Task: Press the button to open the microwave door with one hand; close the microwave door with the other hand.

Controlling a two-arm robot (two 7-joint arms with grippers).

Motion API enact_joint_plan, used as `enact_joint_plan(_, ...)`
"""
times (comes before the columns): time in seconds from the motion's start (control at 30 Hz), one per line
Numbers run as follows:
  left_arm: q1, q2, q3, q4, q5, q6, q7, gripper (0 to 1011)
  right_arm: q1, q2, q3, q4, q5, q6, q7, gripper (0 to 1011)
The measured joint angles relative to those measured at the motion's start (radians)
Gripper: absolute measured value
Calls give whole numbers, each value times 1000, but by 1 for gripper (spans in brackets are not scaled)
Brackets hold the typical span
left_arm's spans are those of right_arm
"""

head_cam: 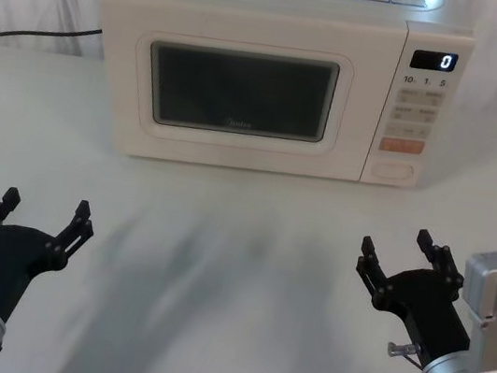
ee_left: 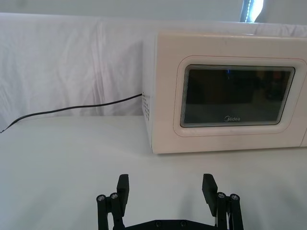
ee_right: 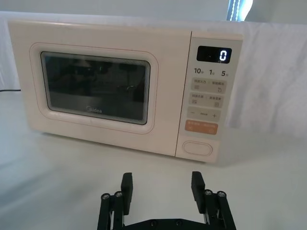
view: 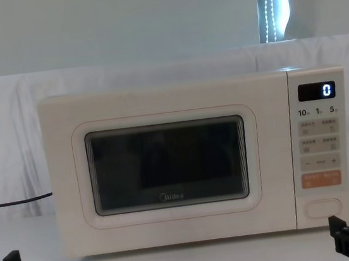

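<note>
Jaws apart, the right gripper (head_cam: 404,260) waits short of the button (ee_right: 197,148); the left gripper (head_cam: 42,222), likewise spread, faces the shut microwave door (head_cam: 240,93).

The door (head_cam: 243,101) was cream with a dark window. The button (head_cam: 393,169) was plain cream, below an orange key (head_cam: 401,145). Both grippers (head_cam: 44,220) (head_cam: 405,256) were black.

Looks like a lab test bench, not a kitchen: my table (head_cam: 235,270) is draped in plain white cloth, more white sheeting (ee_left: 72,67) hangs behind, bare grey wall (view: 110,24) above. Just a microwave (view: 198,166), black power cord (ee_left: 72,108) trailing loose.
</note>
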State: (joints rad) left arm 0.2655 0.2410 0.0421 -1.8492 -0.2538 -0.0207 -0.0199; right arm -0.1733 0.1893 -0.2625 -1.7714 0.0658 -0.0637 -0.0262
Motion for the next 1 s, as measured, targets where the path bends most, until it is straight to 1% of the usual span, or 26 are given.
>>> enact_joint_plan(0.03,0,0,0,0,0,0,0,1001,0,0,0,0,0,0,0,770)
enact_joint_plan(0.1,0,0,0,0,0,0,0,1001,0,0,0,0,0,0,0,735)
enact_joint_plan(0.17,0,0,0,0,0,0,0,1001,0,0,0,0,0,0,0,663)
enact_joint_plan(0.23,0,0,0,0,0,0,0,1001,0,0,0,0,0,0,0,617)
enact_joint_plan(0.27,0,0,0,0,0,0,0,1001,0,0,0,0,0,0,0,558)
enact_joint_plan(0.37,0,0,0,0,0,0,0,1001,0,0,0,0,0,0,0,500)
enact_joint_plan(0.43,0,0,0,0,0,0,0,1001,0,0,0,0,0,0,0,396)
enact_joint_plan(0.53,0,0,0,0,0,0,0,1001,0,0,0,0,0,0,0,327)
enact_joint_plan(0.57,0,0,0,0,0,0,0,1001,0,0,0,0,0,0,0,282)
enact_joint_plan(0.6,0,0,0,0,0,0,0,1001,0,0,0,0,0,0,0,270)
enact_joint_plan(0.67,0,0,0,0,0,0,0,1001,0,0,0,0,0,0,0,189)
enact_joint_plan(0.8,0,0,0,0,0,0,0,1001,0,0,0,0,0,0,0,95)
enact_joint_plan(0.83,0,0,0,0,0,0,0,1001,0,0,0,0,0,0,0,41)
enact_joint_plan(0.93,0,0,0,0,0,0,0,1001,0,0,0,0,0,0,0,0)
enact_joint_plan(1.0,0,0,0,0,0,0,0,1001,0,0,0,0,0,0,0,0)
